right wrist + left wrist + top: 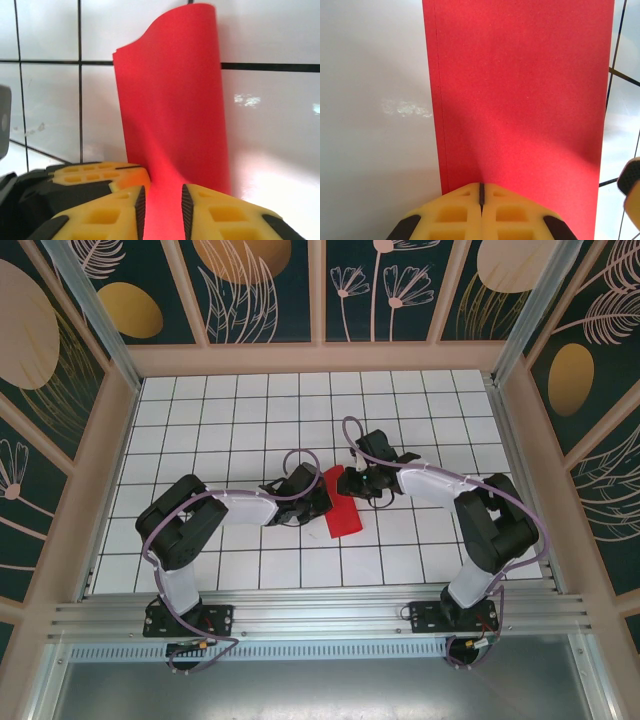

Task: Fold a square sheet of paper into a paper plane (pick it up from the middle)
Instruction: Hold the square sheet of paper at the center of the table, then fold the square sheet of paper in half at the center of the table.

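Observation:
The square sheet of paper (345,512) is a bright red folded strip on the white grid table, between the two arms. In the left wrist view the paper (520,90) lies face-up with a doubled edge along its left side. My left gripper (481,192) is shut, its yellow tips down on the paper's near edge, and sits at the strip's left side (320,498). My right gripper (349,483) is at the strip's far end. In the right wrist view the paper (175,110) bows upward and runs between my right gripper's (162,210) parted fingers. No paper plane shape is visible.
The white tiled table (230,410) is fenced by wooden walls (320,358) on three sides. A metal rail (320,615) carries the arm bases at the near edge. A yellow finger of the left gripper (100,175) lies close beside the right fingers.

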{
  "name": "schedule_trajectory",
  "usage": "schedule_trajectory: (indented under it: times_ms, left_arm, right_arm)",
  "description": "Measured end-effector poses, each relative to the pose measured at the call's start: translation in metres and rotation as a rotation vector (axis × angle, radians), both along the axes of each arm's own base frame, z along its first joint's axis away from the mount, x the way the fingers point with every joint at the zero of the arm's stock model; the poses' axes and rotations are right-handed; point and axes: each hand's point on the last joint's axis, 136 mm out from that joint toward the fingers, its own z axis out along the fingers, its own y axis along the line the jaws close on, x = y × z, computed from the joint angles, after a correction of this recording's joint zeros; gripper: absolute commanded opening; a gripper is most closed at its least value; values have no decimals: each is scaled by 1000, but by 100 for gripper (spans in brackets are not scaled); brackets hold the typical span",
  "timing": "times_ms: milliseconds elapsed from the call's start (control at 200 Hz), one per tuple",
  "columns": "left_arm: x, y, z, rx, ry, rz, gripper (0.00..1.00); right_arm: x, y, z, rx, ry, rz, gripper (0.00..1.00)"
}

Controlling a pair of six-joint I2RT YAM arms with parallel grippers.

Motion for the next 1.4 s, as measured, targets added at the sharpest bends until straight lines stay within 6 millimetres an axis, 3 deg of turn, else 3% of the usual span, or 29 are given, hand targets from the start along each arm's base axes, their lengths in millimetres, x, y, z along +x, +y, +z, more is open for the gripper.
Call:
schedule_trajectory:
  times_ms: [225, 420, 640, 906, 1131, 1321, 1401]
  left_arm:
    - [0, 0, 0, 3, -4, -6, 2]
    - [0, 0, 0, 4, -4, -6, 2]
    - [0, 0, 0, 3, -4, -6, 2]
    - [0, 0, -1, 4, -6, -9, 1]
    - [0, 0, -1, 5, -8, -13, 1]
    - [0, 0, -1, 6, -10, -16, 1]
    - [0, 0, -1, 7, -12, -18, 1]
  right_arm:
    - [-9, 1, -9, 63, 46, 24, 19]
    - [-7, -16, -23, 90, 90, -12, 20]
    - [-18, -27, -44, 85, 133, -14, 21]
    - [-15, -27, -45, 112, 137, -15, 21]
    - [-17, -28, -39, 120, 134, -13, 21]
    - [-19, -19, -1, 202, 75, 33, 20]
    - [-26, -17, 1, 226, 83, 58, 20]
